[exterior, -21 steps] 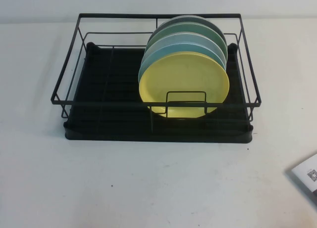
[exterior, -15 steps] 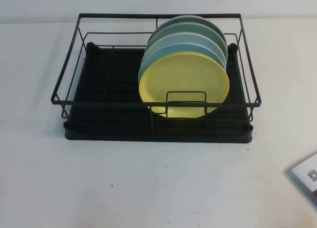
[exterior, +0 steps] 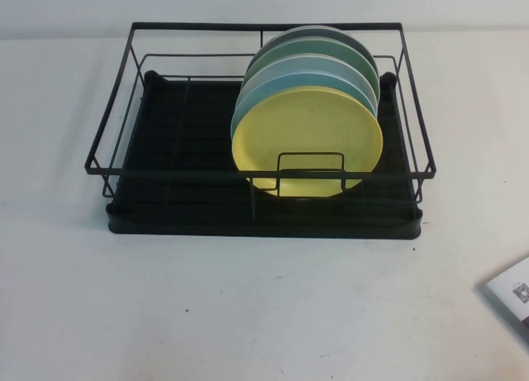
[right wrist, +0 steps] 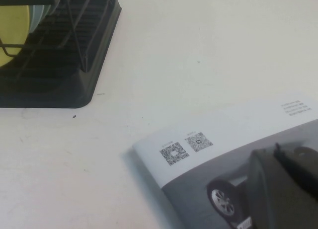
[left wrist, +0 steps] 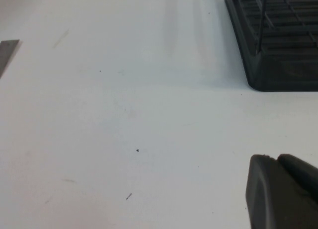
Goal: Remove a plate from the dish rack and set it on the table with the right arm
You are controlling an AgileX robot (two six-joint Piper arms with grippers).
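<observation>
The pale-yellow plate (exterior: 307, 139) stands on edge at the front of a stack in the dish rack (exterior: 261, 201), toward the rack's 3 o'clock side, on the white counter (exterior: 248, 307). The left pincer (left wrist: 283, 191) hovers over bare counter near a rack corner; the right pincer (right wrist: 283, 189) hangs above a printed leaflet (right wrist: 208, 149). Whether either pincer is spread cannot be told.

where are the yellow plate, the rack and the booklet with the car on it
yellow plate (exterior: 307, 137), high view, middle of its face
rack (exterior: 264, 26), high view, far top wire of the frame
booklet (right wrist: 233, 127), right wrist view, white strip of the page beside the codes
</observation>
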